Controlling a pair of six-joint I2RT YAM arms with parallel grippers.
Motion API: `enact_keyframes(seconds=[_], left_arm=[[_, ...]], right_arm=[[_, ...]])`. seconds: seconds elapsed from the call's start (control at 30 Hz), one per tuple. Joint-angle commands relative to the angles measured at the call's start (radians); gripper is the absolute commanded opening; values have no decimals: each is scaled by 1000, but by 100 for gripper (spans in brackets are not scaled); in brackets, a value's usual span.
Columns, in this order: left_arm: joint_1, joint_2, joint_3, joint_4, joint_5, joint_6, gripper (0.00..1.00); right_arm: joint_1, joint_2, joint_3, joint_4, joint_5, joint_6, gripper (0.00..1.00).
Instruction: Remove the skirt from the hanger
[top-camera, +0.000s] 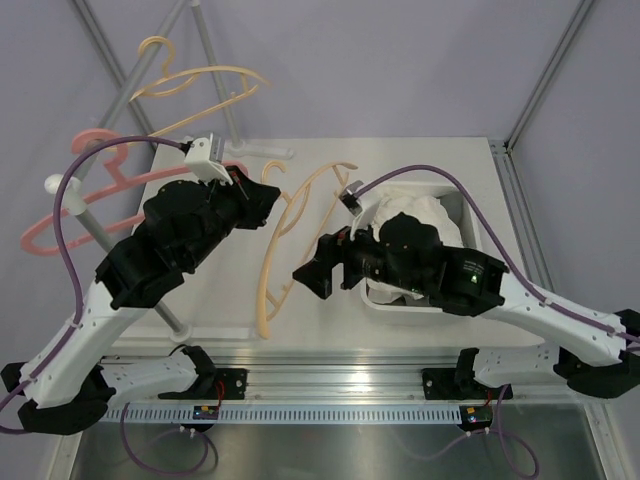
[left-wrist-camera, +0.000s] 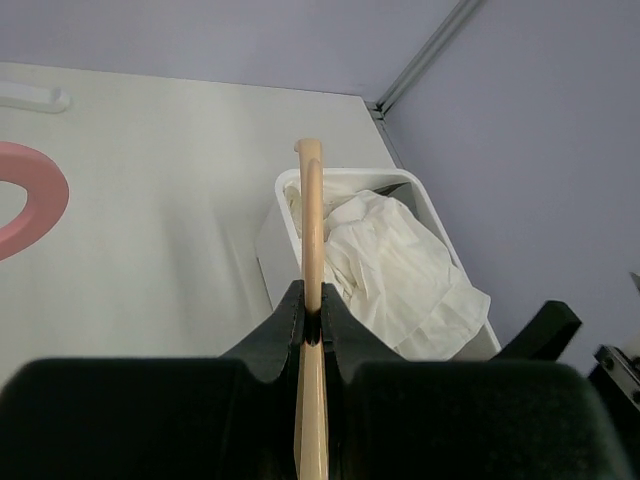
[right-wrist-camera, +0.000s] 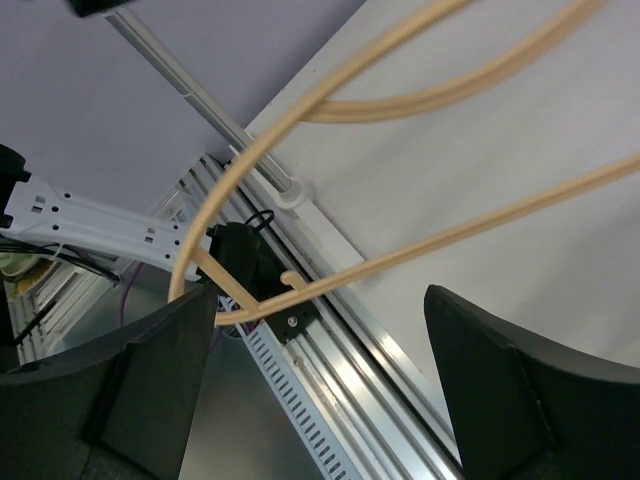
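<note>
Top external view shows the white skirt (top-camera: 408, 207) bunched up inside the white bin (top-camera: 478, 230), on the right side of the table (top-camera: 200, 300). The tan hanger (top-camera: 285, 240) is beside the bin, and no cloth hangs on it. The left gripper (top-camera: 262, 200) is pressed tight on the hanger's thin bar. The right gripper (top-camera: 312, 275) is spread wide and holds nothing, with the hanger's bars passing close by its fingers. So the pulling-off part looks done. Next, I think the right arm should move in and take hold of the hanger. Then the left arm can let go, leaving the hanger in the right gripper.
</note>
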Motion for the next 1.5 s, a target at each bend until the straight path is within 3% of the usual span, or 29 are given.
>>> enact_keyframes(seconds=[0.0, 0.1, 0.3, 0.53, 0.93, 1.27, 1.47], left_arm=[[1, 12, 50, 20, -66, -32, 0], [1, 29, 50, 3, -87, -29, 0], [1, 98, 119, -89, -112, -19, 0], [-2, 129, 132, -124, -131, -13, 0], [0, 106, 64, -109, -173, 13, 0], [-12, 118, 92, -115, -165, -4, 0], [-22, 123, 95, -93, -144, -13, 0]], right_arm=[[135, 90, 149, -69, 314, -115, 93], [219, 154, 210, -104, 484, -126, 95], [321, 242, 244, -149, 656, -123, 96], [422, 415, 410, -273, 830, -130, 98], [529, 449, 453, -261, 928, -90, 100], [532, 495, 445, -255, 945, -58, 99], [532, 587, 520, -294, 992, -43, 99]])
